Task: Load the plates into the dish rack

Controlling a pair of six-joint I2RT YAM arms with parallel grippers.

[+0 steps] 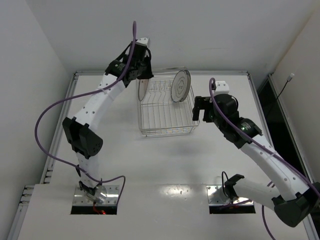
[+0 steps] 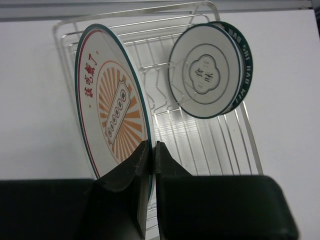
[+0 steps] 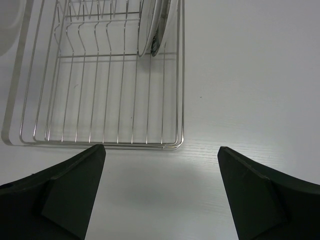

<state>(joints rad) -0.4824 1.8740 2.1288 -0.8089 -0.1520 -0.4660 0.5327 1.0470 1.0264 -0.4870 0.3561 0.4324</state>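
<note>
White arms (image 1: pixel 101 100) with black joints — purple cables (image 1: pixel 37 127) looping; black jaws.

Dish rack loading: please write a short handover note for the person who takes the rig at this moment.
Left gripper: shut on the rim of the orange sunburst plate, held upright at the left end of the dish rack.
Right gripper: open, empty, beside the rack's right side.
Done: the white plate with dark ring stands upright between the prongs at the right end.
Left to do: seat the sunburst plate between prongs, release. Whether it already touches the rack cannot be seen.
</note>
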